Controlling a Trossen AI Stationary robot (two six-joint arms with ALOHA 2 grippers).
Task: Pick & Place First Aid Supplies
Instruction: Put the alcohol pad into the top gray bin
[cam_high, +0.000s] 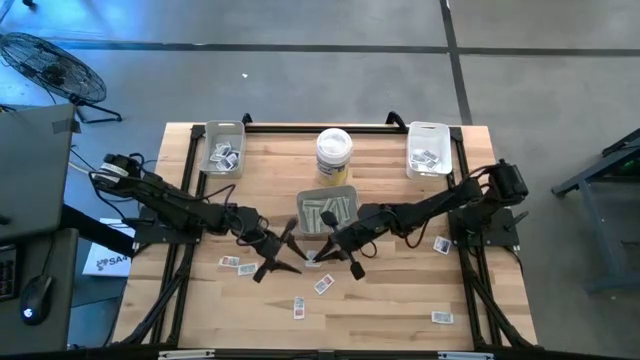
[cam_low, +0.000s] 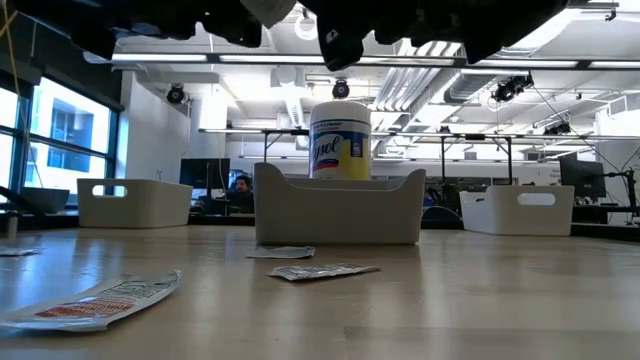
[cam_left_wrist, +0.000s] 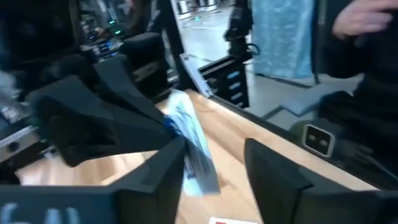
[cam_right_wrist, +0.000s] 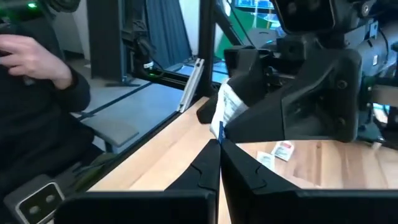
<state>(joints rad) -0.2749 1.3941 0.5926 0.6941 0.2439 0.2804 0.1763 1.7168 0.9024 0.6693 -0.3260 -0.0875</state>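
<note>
One first aid supply, a small white packet with blue print (cam_right_wrist: 228, 106), is up in the air over the table's middle, just in front of the grey tray. My right gripper (cam_right_wrist: 219, 144) is shut on it, reaching in from the table's right. My left gripper (cam_left_wrist: 217, 168) comes level from the left and is open. Its two fingers stand on either side of the packet (cam_left_wrist: 189, 140), which lies close to one finger (cam_left_wrist: 161, 168); I cannot tell whether they touch. In the high view the two grippers (cam_high: 292, 248) (cam_high: 322, 250) meet tip to tip. My right gripper pinches the packet's lower edge (cam_right_wrist: 219, 127) between the free ends of its two fingers. The fingers come about level from the table's right. The packet stands up past the fingertips, tilted, lifted clear of the table.
A grey tray (cam_high: 350, 192) holding pale strips sits mid-table, with a yellow-labelled tub (cam_high: 334, 155) behind it. White bins stand at the far left (cam_high: 222, 148) and far right (cam_high: 430, 150). Loose packets (cam_high: 238, 264) (cam_high: 322, 284) (cam_high: 442, 317) lie on the near half. A person's hand (cam_right_wrist: 37, 56) shows beyond the table.
</note>
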